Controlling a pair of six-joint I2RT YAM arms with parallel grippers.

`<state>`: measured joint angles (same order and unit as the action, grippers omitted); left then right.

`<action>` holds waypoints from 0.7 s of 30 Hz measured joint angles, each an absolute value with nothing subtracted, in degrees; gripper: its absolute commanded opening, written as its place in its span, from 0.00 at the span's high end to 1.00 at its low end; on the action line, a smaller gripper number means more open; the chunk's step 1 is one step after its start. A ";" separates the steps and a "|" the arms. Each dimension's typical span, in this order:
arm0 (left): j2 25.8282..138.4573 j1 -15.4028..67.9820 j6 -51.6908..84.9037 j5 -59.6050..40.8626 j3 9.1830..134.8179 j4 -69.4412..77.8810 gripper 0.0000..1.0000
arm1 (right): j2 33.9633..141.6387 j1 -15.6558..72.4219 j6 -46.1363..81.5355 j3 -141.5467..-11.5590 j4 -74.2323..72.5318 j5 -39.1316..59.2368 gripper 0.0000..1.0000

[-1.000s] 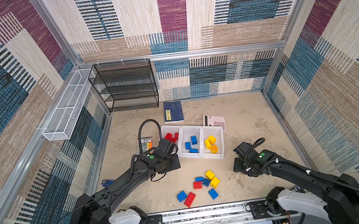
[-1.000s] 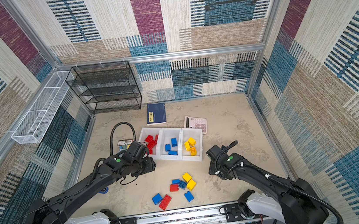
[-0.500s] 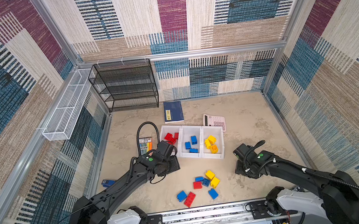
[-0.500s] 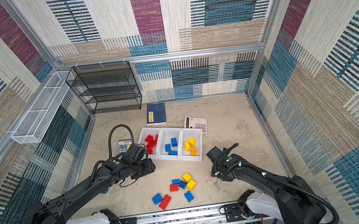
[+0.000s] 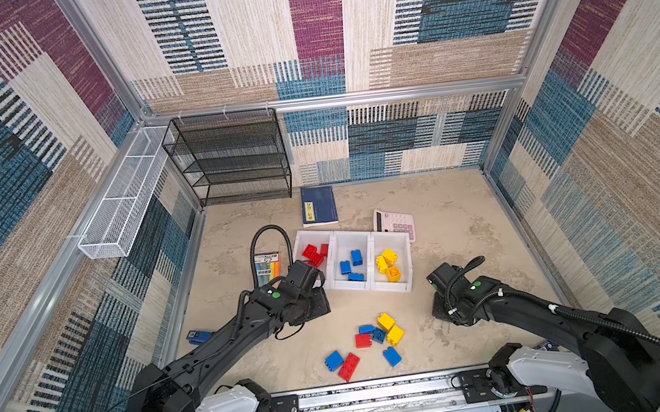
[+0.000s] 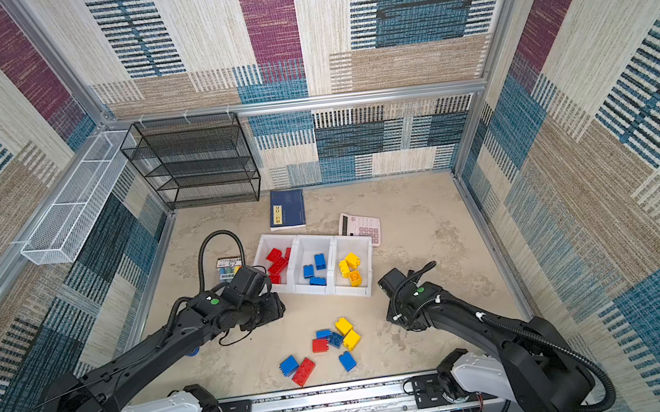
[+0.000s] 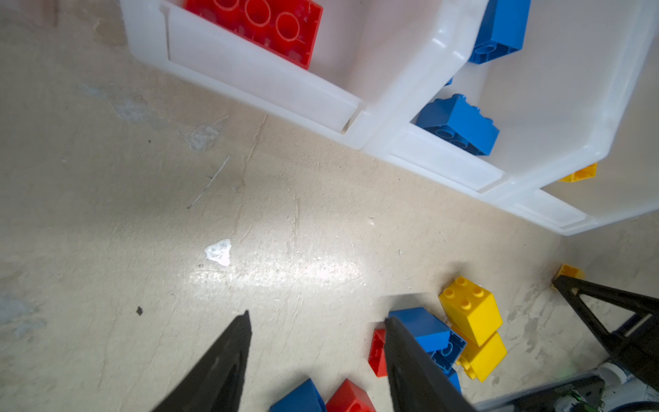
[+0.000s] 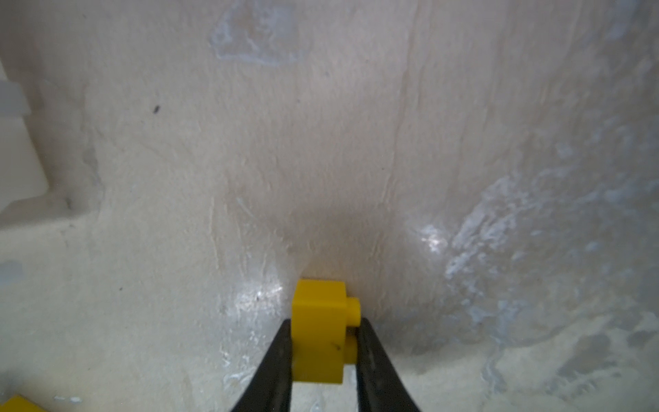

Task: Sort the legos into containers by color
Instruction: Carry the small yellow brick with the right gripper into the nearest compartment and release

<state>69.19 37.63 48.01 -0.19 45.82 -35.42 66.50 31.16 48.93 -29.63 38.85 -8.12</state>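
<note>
The small yellow brick (image 8: 317,331) is turned on its side, studs toward one finger, clenched in the right gripper (image 8: 324,323); the left gripper (image 7: 316,316) hangs half-open, empty.

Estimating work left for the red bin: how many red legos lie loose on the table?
2: a square red brick in the loose cluster, and a long red brick closer to the robot. More may be hidden.

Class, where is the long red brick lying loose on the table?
In a top view the long red brick lies mid-table near the front rail, with a blue brick close beside it on the left.
</note>
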 measured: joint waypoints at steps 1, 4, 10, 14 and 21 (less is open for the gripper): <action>69.01 37.63 48.01 -0.19 45.78 -35.42 0.37 | 66.50 31.16 48.66 -29.63 38.68 -8.10 0.70; 68.93 37.63 48.03 -0.16 45.63 -35.42 0.37 | 66.46 31.16 48.53 -29.63 38.41 -8.05 0.72; 68.60 37.63 48.05 -0.14 45.52 -35.42 0.37 | 66.85 31.16 47.42 -30.98 38.37 -7.44 0.73; 68.38 37.63 48.21 -0.14 45.30 -35.42 0.37 | 68.07 31.16 46.17 -34.11 38.81 -7.44 0.72; 67.46 37.63 48.42 0.03 44.69 -35.40 0.37 | 72.05 31.18 41.58 -46.39 40.18 -8.01 0.71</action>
<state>67.46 37.63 48.42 0.03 44.69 -35.40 72.05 31.18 41.58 -46.39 40.18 -8.01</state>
